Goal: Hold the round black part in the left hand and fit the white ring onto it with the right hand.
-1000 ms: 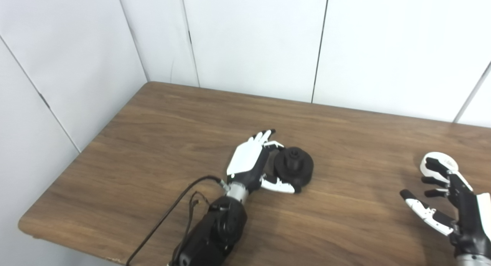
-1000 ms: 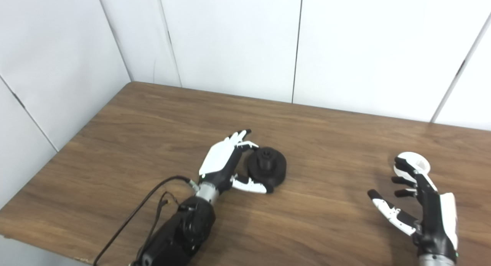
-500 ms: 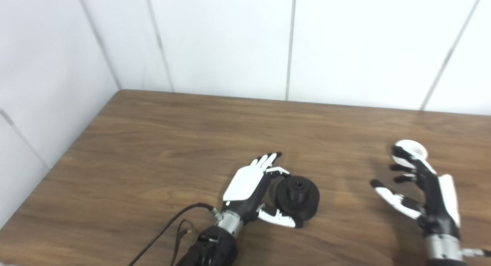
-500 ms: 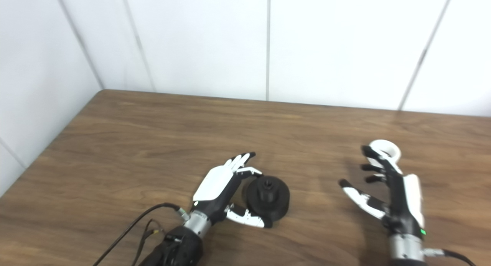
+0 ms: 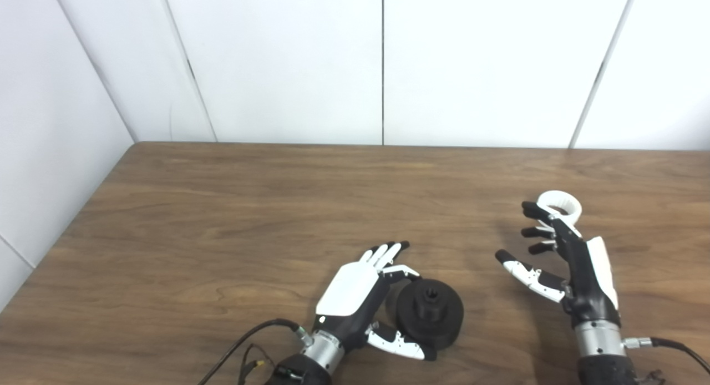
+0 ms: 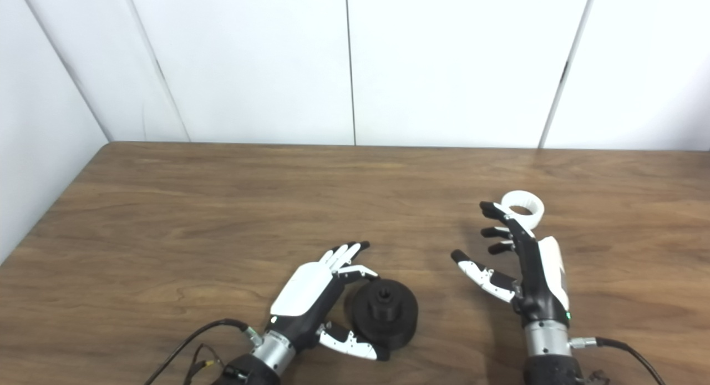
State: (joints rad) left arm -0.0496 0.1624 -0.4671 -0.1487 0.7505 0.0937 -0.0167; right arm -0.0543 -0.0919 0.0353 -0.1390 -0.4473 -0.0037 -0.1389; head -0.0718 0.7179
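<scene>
The round black part (image 5: pixel 430 313) lies flat on the wooden table (image 5: pixel 233 207), its small hub pointing up. My left hand (image 5: pixel 360 293) is open and cupped around the part's left side, fingers at its far edge and thumb at its near edge. The white ring (image 5: pixel 559 202) lies on the table at the right. Just in front of it my right hand (image 5: pixel 566 257) is open, its fingertips overlapping the ring's near rim; I cannot tell whether they touch it.
White wall panels (image 5: pixel 383 63) close off the table's far edge and left side. A black cable (image 5: pixel 244 346) trails from my left wrist toward the near edge. Bare wood stretches across the far and left parts of the table.
The camera has swung, shifting the whole picture. My right hand has stayed open near the white ring. The left hand still cups the black part.
</scene>
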